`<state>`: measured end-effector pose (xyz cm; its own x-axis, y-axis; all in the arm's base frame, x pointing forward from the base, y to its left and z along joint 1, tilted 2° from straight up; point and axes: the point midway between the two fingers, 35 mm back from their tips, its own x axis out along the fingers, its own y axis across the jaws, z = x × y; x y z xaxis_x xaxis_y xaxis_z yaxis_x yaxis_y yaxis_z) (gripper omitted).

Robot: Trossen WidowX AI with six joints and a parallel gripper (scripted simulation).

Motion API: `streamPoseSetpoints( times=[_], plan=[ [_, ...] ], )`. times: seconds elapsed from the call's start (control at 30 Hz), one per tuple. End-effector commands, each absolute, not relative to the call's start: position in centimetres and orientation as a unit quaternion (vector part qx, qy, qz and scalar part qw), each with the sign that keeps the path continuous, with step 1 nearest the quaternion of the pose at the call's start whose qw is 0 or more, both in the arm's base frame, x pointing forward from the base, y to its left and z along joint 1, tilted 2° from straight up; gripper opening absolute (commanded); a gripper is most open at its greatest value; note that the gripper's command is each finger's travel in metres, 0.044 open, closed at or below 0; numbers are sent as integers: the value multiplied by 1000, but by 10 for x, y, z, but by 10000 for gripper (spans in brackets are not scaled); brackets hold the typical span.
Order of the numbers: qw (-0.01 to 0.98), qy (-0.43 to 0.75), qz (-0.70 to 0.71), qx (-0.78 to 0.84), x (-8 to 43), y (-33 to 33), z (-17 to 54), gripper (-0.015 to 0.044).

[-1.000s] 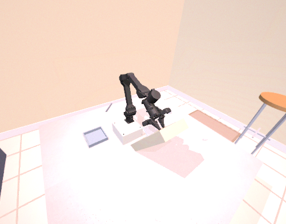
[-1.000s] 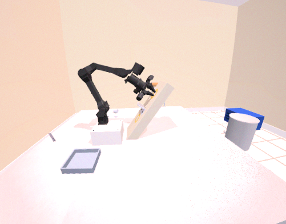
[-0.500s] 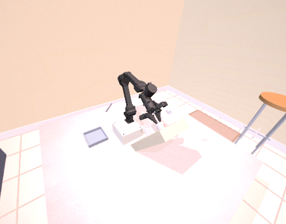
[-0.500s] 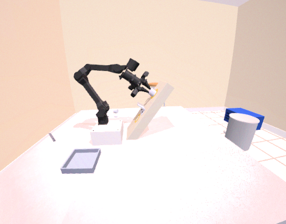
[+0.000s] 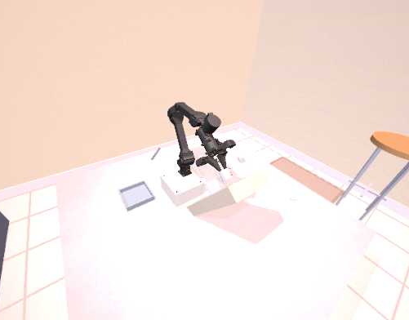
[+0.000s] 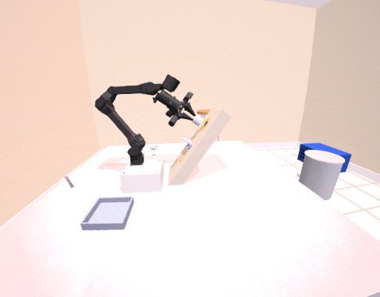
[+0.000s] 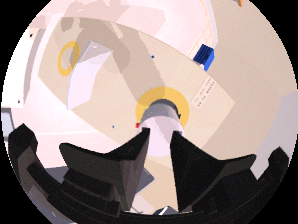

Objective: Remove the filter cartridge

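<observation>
The arm (image 6: 122, 121) is dark grey to black all over, built of slim tubular links joined by rounded, drum-shaped joints. A boxy black block sits near its wrist. The gripper (image 6: 190, 118) matches it, with two tapering, wedge-shaped black fingers and angular side brackets.

Bright, washed-out light; table (image 5: 220, 261) glared near white. Soft pinkish shadows lay beside panel (image 5: 232, 192). Wrist view was fisheye, black corners, edges bent.
</observation>
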<state>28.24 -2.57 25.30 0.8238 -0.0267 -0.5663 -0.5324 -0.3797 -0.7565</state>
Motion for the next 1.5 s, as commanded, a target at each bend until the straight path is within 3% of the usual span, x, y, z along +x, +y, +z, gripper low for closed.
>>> streamPoseSetpoints(
  times=[0.0,0.7,0.83,1.2,1.47],
  plan=[
    [531,171,235,-796,280,-25,254,0],
    [531,172,236,-795,248,-21,190,0],
    [529,177,241,-794,252,-22,194,105],
    [531,173,237,-795,248,-21,188,110],
    [531,171,235,-796,279,-25,251,110]
  ],
)
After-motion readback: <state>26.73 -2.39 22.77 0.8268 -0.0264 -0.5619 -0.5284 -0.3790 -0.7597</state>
